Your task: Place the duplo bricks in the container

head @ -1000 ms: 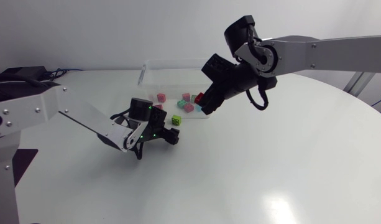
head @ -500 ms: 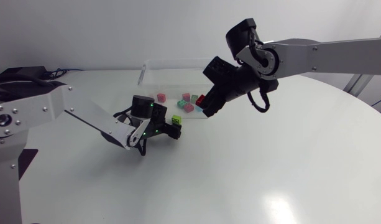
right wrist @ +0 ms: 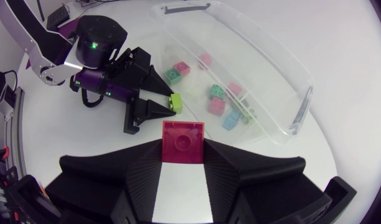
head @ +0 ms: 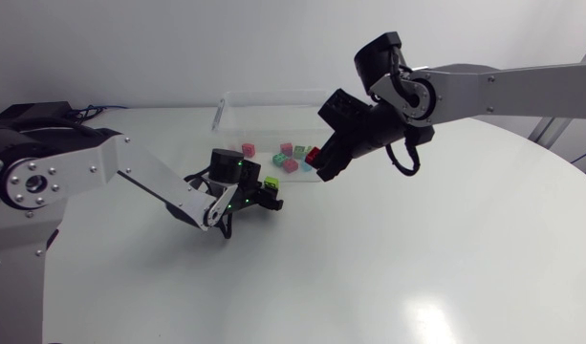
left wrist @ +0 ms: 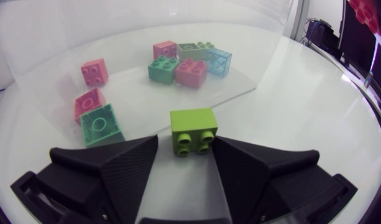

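- The white round worktop carries the clear plastic container, with loose pink, green and blue bricks already inside it.
- The right gripper hangs by the container's near wall, its fingers closed on a dark red square brick. I judge it is held high for dropping in.
- The left gripper sits low, its fingers spread around a lime green brick just outside the wall, not yet clamped.

Clear plastic container, glossy lime brick, matt black fingers.
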You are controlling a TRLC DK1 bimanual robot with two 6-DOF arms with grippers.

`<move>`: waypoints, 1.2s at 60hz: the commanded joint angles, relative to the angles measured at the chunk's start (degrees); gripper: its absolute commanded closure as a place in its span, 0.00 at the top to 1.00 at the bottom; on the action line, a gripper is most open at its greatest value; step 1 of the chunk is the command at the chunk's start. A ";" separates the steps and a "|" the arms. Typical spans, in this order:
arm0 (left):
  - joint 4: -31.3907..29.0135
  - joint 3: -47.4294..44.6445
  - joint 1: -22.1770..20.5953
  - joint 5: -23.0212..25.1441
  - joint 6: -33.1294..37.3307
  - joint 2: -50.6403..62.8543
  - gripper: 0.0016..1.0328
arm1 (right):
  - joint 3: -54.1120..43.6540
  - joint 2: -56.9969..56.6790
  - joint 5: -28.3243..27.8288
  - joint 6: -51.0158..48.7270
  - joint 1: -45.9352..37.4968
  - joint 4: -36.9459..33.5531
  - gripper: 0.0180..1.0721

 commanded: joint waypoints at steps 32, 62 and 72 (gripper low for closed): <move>4.94 -12.31 0.85 3.44 0.35 -11.50 0.19 | 1.03 -1.95 -0.29 1.81 -0.45 0.24 0.31; -11.32 -7.91 1.55 5.46 1.49 -37.08 0.20 | 11.49 -2.47 -0.20 3.31 -0.37 -3.62 0.31; -14.13 2.81 5.07 7.57 1.49 -33.21 0.20 | 16.33 1.48 -0.02 4.45 -0.37 -3.62 0.31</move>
